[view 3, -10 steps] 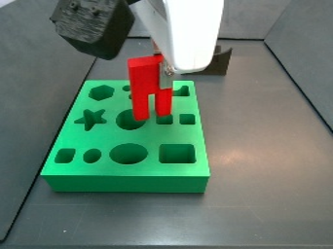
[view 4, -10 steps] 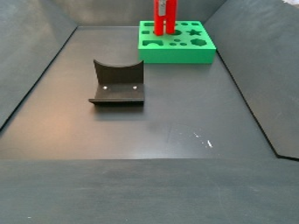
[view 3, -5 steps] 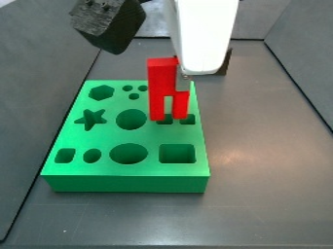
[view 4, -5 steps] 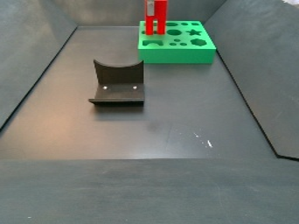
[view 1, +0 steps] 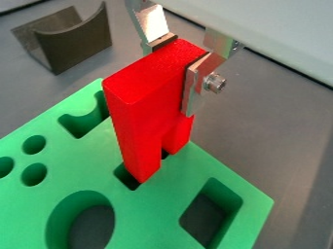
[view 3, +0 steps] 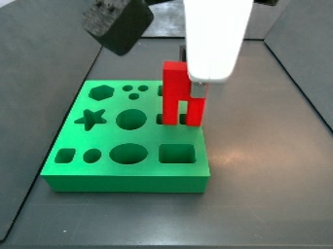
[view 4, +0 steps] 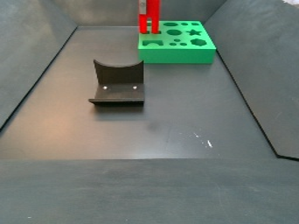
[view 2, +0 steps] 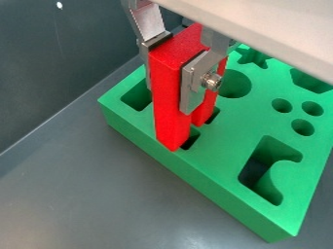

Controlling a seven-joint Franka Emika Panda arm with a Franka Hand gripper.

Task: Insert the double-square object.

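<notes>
gripper (view 1: 182, 60) above the green board: flat silver plate fingers (view 2: 198, 78), one fixed with a small round silver screw seen in both wrist views; white smooth arm body (view 3: 215, 39) in a side view, with a dark grey, rough-textured blocky part (view 3: 117, 23) beside it

One bright red plastic double-square object (view 3: 180, 94). One green plastic board (view 3: 92, 146) with many shaped holes. One dark grey block with a curved notch (view 4: 117, 83). One end effector (view 1: 182, 51) above the board, its two silver fingers (view 1: 207, 74) clamping the red object.
</notes>
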